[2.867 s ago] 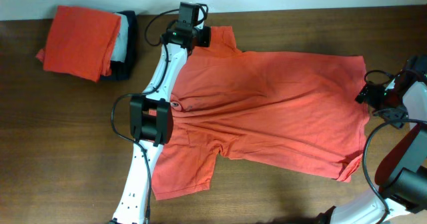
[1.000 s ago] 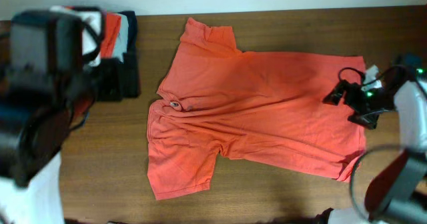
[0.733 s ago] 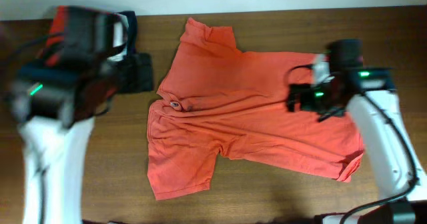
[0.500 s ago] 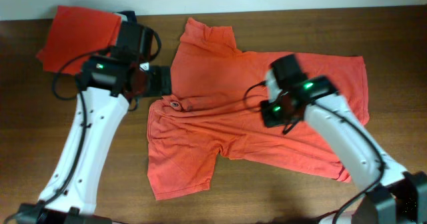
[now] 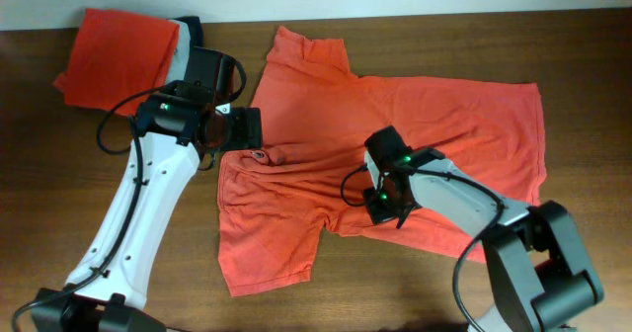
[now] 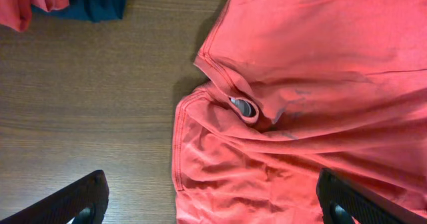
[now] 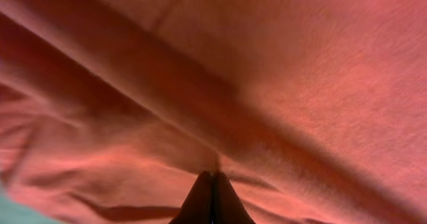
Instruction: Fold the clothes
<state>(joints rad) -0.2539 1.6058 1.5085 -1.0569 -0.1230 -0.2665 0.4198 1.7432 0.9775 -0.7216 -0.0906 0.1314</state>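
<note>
The coral-red T-shirt lies spread and wrinkled on the table, plain face up, collar to the left, with a small neck mark. My left gripper hovers open above the collar; in the left wrist view its fingertips stand far apart over the T-shirt and its neck mark. My right gripper is down on the shirt's middle, near the lower sleeve. In the right wrist view that gripper is shut, with a thin fold of the T-shirt rising from its tips.
A stack of folded garments, orange on top with grey and navy beneath, sits at the back left; its navy piece shows in the left wrist view. Bare wooden table surrounds the shirt. The table's far edge meets a white wall.
My right arm swung from the shirt's right hem to its middle and its jaws closed on the cloth. My left arm rose over the collar, and its jaws opened.
</note>
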